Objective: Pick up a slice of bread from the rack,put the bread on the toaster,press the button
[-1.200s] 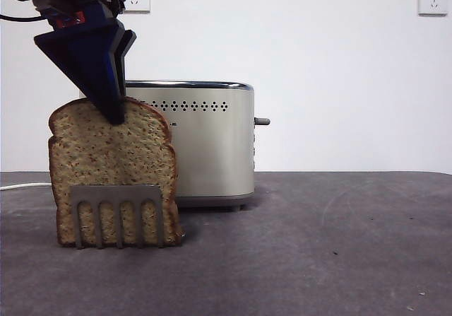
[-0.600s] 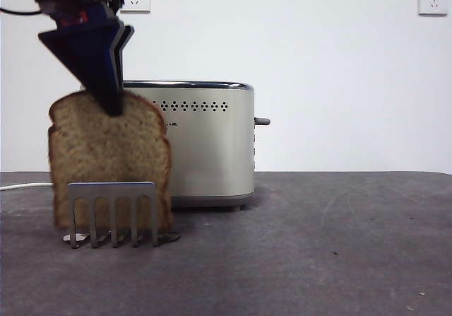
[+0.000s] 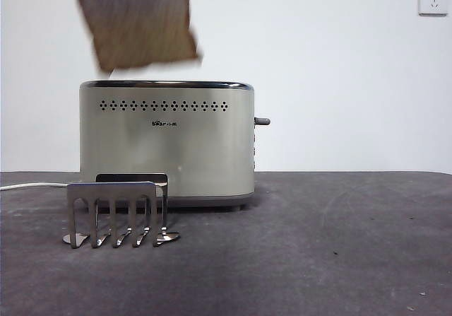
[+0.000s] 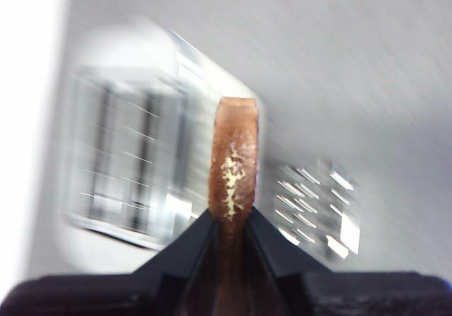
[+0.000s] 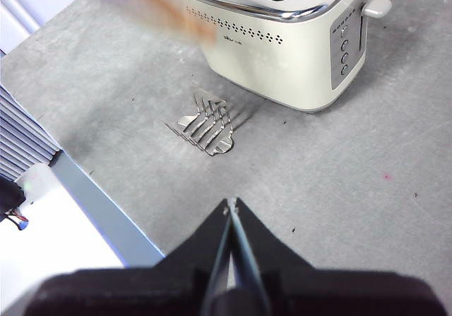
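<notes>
The slice of bread (image 3: pixel 138 22) hangs blurred and tilted in the air, above the left part of the toaster (image 3: pixel 166 143). My left gripper (image 4: pixel 231 217) is shut on the bread's edge (image 4: pixel 233 164); the gripper itself is above the front view's top edge. The silver rack (image 3: pixel 116 213) stands bare in front of the toaster. In the left wrist view, the toaster (image 4: pixel 127 160) and rack (image 4: pixel 314 206) are blurred below the bread. My right gripper (image 5: pixel 231 210) is shut and empty, high over the table, looking down on the toaster (image 5: pixel 282 26), rack (image 5: pixel 207 121) and blurred bread (image 5: pixel 148 5).
The toaster's lever (image 3: pixel 262 121) sticks out of its right end, above a column of buttons (image 5: pixel 344 49). A white cord (image 3: pixel 25 186) runs off to the left. The table's edge (image 5: pixel 99 210) lies to the left of the rack in the right wrist view.
The left gripper has lifted the bread out of the rack, up and to the right, until it hangs over the toaster. The gripper has left the front view. The rack stands empty.
</notes>
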Tool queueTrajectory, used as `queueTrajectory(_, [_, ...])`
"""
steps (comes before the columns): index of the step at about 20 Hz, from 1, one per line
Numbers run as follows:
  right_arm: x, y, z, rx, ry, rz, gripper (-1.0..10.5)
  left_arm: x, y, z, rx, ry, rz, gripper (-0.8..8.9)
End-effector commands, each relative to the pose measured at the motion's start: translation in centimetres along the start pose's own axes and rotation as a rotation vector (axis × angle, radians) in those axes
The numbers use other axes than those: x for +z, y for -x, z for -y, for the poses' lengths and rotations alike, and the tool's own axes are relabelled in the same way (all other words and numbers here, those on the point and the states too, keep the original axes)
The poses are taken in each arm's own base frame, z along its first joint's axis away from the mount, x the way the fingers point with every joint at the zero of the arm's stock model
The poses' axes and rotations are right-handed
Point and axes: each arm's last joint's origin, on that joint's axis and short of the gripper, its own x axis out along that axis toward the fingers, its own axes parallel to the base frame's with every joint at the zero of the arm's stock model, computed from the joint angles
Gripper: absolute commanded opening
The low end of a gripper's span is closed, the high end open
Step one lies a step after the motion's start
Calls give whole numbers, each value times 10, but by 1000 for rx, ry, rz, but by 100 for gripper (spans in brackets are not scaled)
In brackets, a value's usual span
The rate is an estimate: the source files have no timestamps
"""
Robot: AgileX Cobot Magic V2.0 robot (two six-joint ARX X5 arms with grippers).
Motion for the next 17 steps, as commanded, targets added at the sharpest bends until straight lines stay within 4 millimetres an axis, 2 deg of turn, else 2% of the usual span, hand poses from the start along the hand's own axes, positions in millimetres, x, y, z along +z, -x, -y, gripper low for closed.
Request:
queueTrajectory(1, [0, 0, 0, 4, 9, -1, -12, 8, 20, -10, 104, -48, 39, -9])
queueTrajectory(3, [1, -1, 1, 5, 6, -5, -12, 12, 26, -18, 169, -76, 40, -10])
queueTrajectory(6, [1, -5, 3, 9, -2, -17, -12, 15, 15, -27, 204, -112, 18, -10])
queueTrajectory(13, [2, -9, 5, 23, -5, -34, -12, 7, -50, -56, 164, -103, -104, -10])
queueTrajectory(17, [3, -13, 3, 42, 9, -45, -12, 7, -70, -58, 90, -103, -85, -10])
